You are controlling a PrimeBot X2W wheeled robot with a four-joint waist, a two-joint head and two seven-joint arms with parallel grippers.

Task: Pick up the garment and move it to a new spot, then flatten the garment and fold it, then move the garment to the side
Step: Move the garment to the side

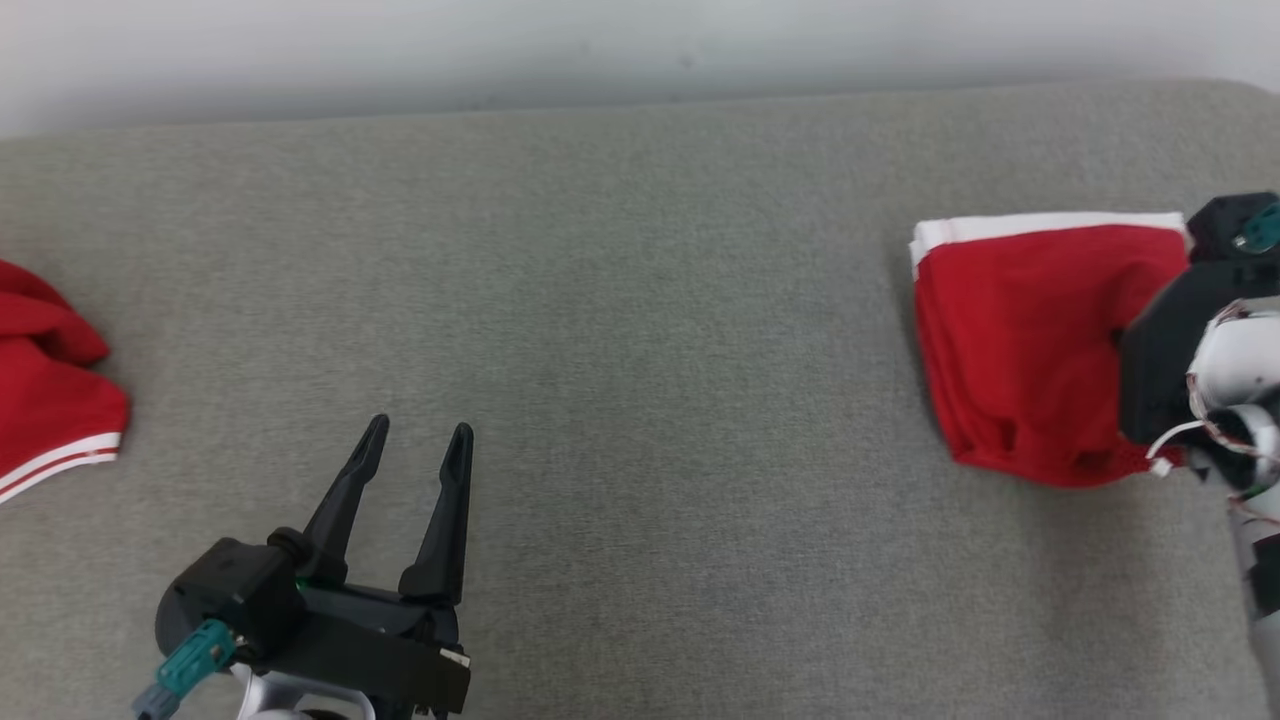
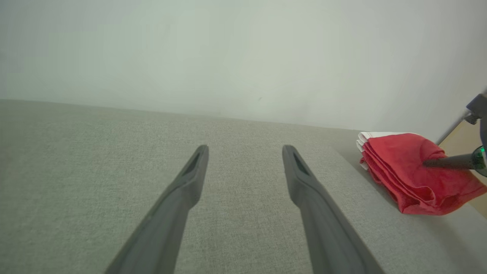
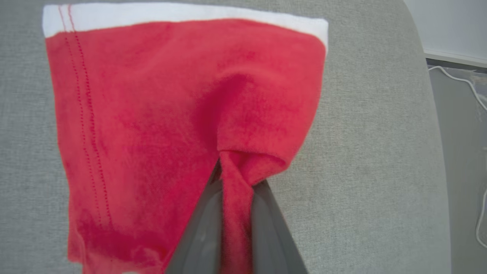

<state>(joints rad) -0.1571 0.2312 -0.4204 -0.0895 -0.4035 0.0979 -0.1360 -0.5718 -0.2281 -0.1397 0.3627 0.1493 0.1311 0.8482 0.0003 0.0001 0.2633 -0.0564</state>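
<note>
Step in hand, by judgement: last one, moving garment to side.

- Folded red knit garment with white band [image 1: 1020,340] lies at far right of grey fabric-covered desk [image 1: 650,300], near its rounded corner.
- Right claw [image 3: 236,190] closed, pinching bunched fold at garment's edge.
- Left claw [image 1: 418,435] spread wide, empty, over bare desk.
- Second red garment with white stripes [image 1: 50,400] at left edge.
- Next: open right claw, back off straight so folds stay stacked.

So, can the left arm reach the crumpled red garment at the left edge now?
Probably yes: the left end effector is open and holds nothing, and only bare grey surface lies between it and the crumpled red garment.
</note>
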